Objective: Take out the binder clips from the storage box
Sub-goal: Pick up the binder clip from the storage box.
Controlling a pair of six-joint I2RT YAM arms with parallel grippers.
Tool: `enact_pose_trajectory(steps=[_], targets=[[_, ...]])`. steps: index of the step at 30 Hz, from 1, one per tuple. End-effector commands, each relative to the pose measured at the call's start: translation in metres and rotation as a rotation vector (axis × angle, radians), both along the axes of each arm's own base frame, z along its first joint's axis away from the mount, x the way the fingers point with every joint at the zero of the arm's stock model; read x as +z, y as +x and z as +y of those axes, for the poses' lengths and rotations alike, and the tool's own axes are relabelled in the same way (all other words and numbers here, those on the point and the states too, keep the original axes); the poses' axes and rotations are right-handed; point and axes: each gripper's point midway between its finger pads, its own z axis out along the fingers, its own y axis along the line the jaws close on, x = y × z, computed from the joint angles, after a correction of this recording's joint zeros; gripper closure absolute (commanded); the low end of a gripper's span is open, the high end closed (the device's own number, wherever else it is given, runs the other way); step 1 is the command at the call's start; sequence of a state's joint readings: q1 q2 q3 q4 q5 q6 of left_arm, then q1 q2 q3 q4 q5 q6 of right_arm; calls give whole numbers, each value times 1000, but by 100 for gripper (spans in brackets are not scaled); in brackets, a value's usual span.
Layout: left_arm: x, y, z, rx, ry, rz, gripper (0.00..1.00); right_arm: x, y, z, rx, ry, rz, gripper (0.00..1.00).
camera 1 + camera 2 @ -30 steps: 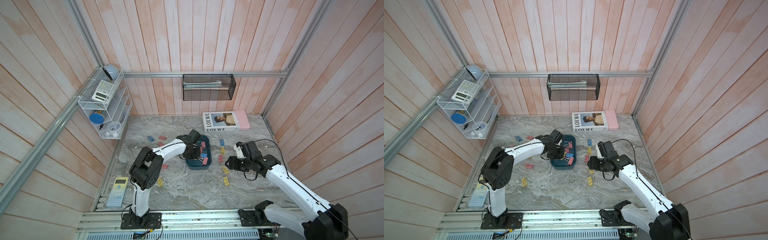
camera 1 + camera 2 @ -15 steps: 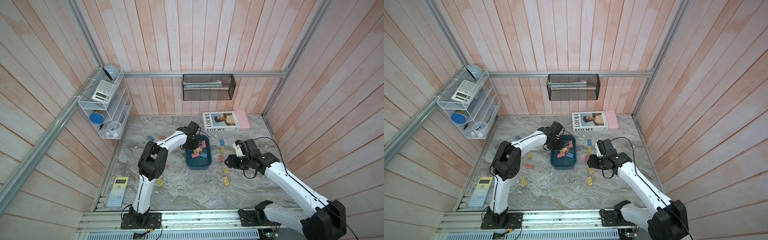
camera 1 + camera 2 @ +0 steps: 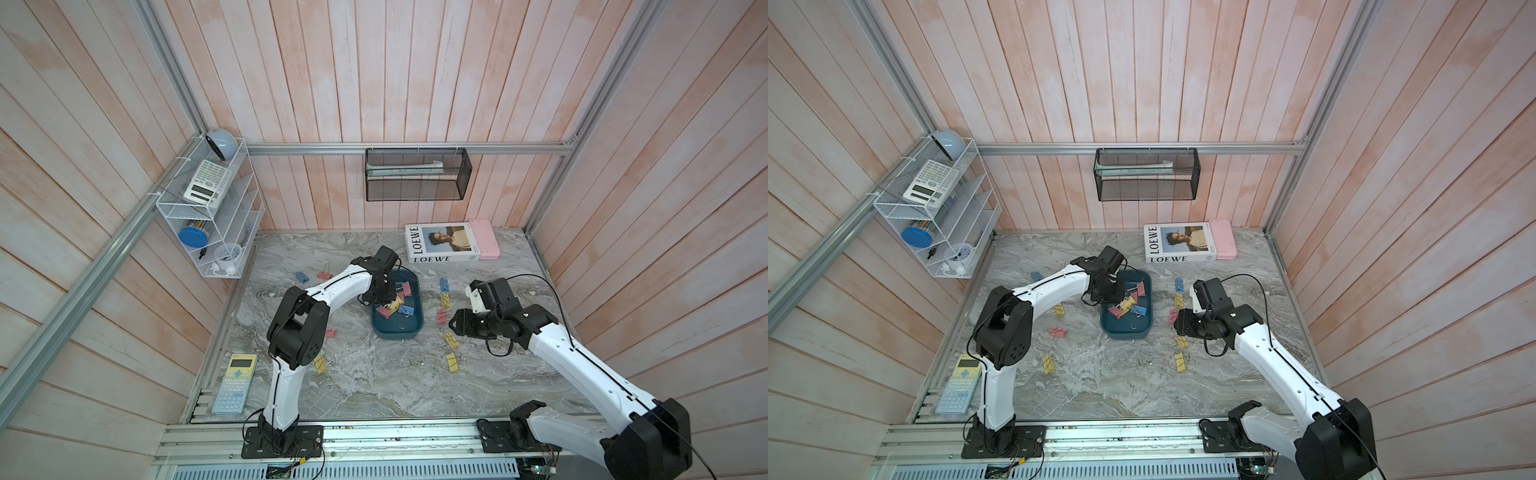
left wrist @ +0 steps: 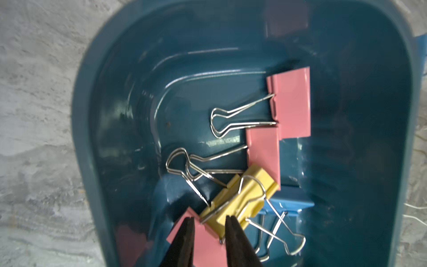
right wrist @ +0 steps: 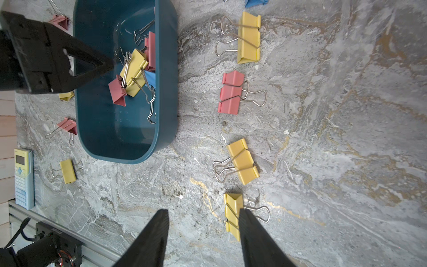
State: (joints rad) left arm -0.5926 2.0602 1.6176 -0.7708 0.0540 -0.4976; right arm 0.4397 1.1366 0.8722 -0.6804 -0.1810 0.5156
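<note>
Heaped inside the storage box [image 3: 386, 331], toward the wall on the right arm's side: a small pile of binder clips [image 3: 392, 305]. From the left wrist view, two pink clips [image 4: 291, 101] side by side against that wall, a yellow clip [image 4: 240, 198] lying across a blue clip [image 4: 288, 205], silver wire handles tangled among them.

Box flat on the desk [image 3: 374, 386], near its middle. More loose clips [image 3: 445, 300] strung in a rough line on the desk between box and right arm: blue, yellow, pink, then two more yellow. Several others scattered on the left arm's side, blue and pink far back, pink and yellow nearer the arm's base.

Left claw [image 4: 209, 219] poised just over the pile, tips a narrow gap apart, clamped on nothing, right at the edge of the yellow clip and another pink one beneath it.

Right claw [image 5: 203, 210] well above the desk beside the box, fingers about half open, a loose yellow clip on the desk below showing between the fingertips.

Farther out: a white book [image 3: 440, 243] and a pink case [image 3: 484, 239] touching along the back wall, a pale calculator [image 3: 235, 384] at the desk's left edge, a white wire rack [image 3: 208, 216] and a black mesh basket [image 3: 417, 174] hung on the walls.
</note>
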Motion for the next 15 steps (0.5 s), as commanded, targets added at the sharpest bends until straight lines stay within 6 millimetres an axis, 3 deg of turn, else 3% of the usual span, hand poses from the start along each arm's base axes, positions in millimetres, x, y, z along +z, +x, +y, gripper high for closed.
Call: enact_pose_trajectory(steps=[1,5,15], targets=[[10,-4,-7,-21,-33,-21,70,8,6,4,19,5,-23,45],[13,-5,-19,-74,-38,-41,71,8,6,4,19,5,-24,45],[-3,1,-28,-170,31,-60,70,6,2,2,11,6,-18,45]])
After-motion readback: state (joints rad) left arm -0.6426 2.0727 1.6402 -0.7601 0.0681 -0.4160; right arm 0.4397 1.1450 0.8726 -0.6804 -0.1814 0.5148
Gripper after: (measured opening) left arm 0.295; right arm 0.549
